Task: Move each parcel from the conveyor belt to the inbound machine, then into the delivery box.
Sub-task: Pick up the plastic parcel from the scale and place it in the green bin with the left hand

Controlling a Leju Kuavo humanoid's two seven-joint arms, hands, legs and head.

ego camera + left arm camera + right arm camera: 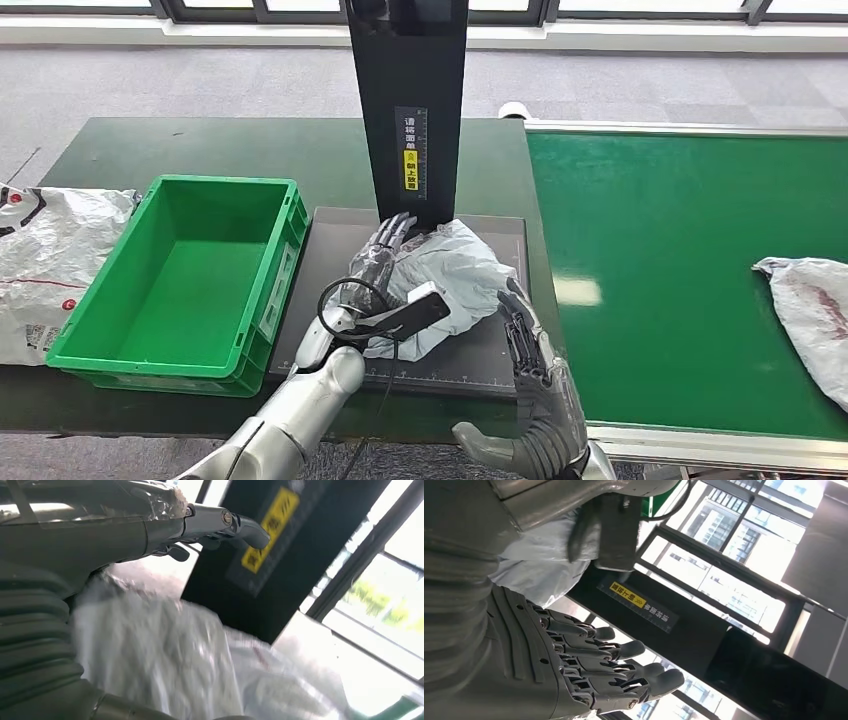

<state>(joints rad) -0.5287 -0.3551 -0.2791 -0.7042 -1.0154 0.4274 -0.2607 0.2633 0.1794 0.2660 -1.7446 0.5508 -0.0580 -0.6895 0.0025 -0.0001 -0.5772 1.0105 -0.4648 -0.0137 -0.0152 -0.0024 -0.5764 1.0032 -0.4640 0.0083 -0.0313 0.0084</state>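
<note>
1. The right hand (pixel 528 385) is nearest, at the front right corner of the dark scanning plate (pixel 500 352). Its fingers (pixel 624 672) are stretched and apart, and it holds nothing. They reach toward the right edge of the grey parcel (pixel 455 270), but I cannot tell if they touch it.
2. The left hand (pixel 385 255) lies on the left part of the grey parcel, with fingers pointing to the black column (pixel 410 90). In the left wrist view the crumpled plastic is directly under the hand (pixel 60 555). I cannot tell if the fingers grip the parcel or only rest on it.
3. The grey parcel lies on the scanning plate of the inbound machine, just before the foot of the column. It is a crumpled grey plastic bag.
4. The green crate (pixel 100 310) stands on the dark counter (pixel 230 150), just to the left of the plate.
5. A white bag (pixel 40 260) with red print lies beside the crate, at the left edge.
6. At the right is the green conveyor belt (pixel 660 260). A second grey parcel (pixel 815 315) lies on it, well apart from the plate.
7. The column carries a yellow label (pixel 410 168).
8. Behind all is grey floor and a window frame.
</note>
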